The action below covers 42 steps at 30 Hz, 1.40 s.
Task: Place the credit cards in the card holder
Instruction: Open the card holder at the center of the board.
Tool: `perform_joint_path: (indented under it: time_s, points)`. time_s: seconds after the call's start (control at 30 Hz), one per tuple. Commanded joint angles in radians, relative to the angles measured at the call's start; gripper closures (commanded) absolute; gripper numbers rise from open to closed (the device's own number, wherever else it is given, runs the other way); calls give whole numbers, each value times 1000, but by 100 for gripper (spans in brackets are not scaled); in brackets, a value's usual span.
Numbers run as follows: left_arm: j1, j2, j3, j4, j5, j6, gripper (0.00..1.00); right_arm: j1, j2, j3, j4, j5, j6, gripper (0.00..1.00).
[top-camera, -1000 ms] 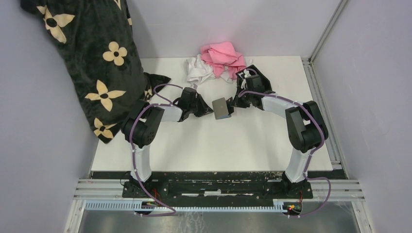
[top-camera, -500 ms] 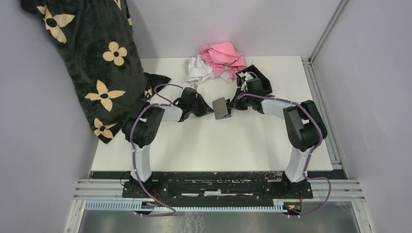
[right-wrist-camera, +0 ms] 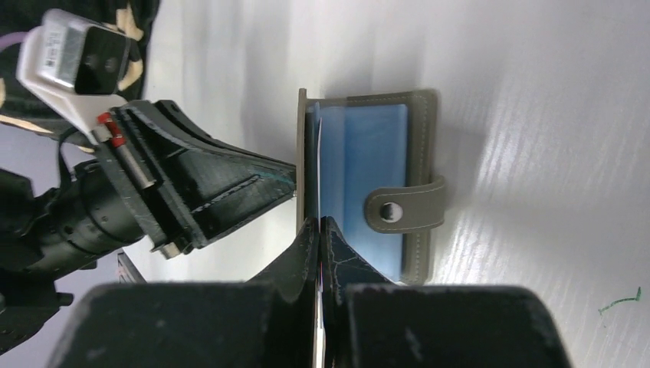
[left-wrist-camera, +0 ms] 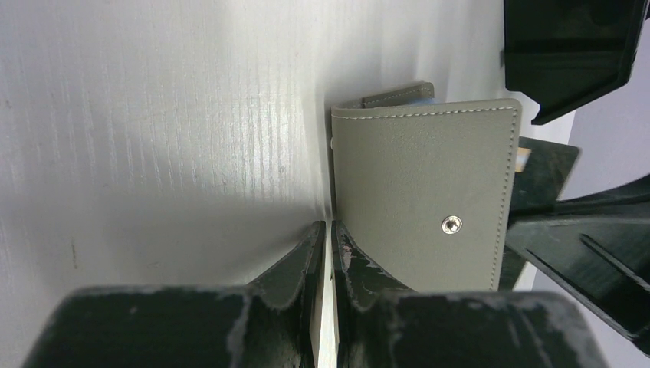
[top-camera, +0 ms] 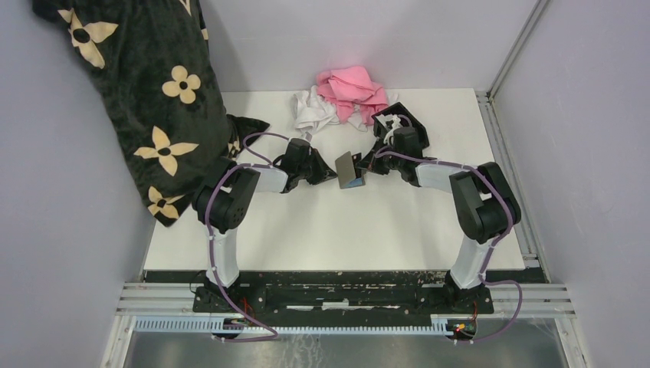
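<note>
- Left gripper [left-wrist-camera: 331, 230] pinches the flat grey folding wallet [left-wrist-camera: 418, 192] by its cover.
- Right gripper [right-wrist-camera: 318, 230] clamps a thin black card [right-wrist-camera: 316, 153]; next, likely: slide it into the wallet.

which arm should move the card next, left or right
Right. The right claw is shut on the black card, held edge-on at the open grey wallet. The left claw only pinches a wallet flap, steadying it.

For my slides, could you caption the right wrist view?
Right end effector holds a black card at the open wallet.
</note>
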<state>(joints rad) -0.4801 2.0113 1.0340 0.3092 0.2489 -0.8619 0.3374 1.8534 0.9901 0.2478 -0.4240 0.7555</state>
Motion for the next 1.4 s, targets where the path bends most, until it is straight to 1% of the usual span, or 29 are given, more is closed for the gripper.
perform_joint_path:
  time_s: [0.0,0.13,0.47,0.63,0.8,0.97,1.1,1.2,1.37]
  points:
    - [-17,73,-23,-151,-18,61,84,-2,-92,-5,57,-13,-14,99]
    - [-34,80,1,-146,0,76,84,0,-119,-2,10,-3,-47,99]
    - [-85,125,87,-122,79,97,84,22,-103,3,-5,-17,-58,99]
    - [-107,156,107,-68,131,92,84,32,-103,-6,-31,5,-79,99]
    - [-129,171,124,-69,144,107,83,44,-102,-7,-79,47,-114,99]
    - [-135,135,113,-184,64,142,83,78,-88,17,-145,109,-159,99]
    - [-135,64,71,-295,-67,160,82,104,-68,32,-174,153,-177,99]
    - [-135,16,49,-357,-138,169,80,119,-49,42,-190,180,-185,99]
    - [-135,-48,24,-430,-210,188,77,155,-17,71,-222,225,-202,99]
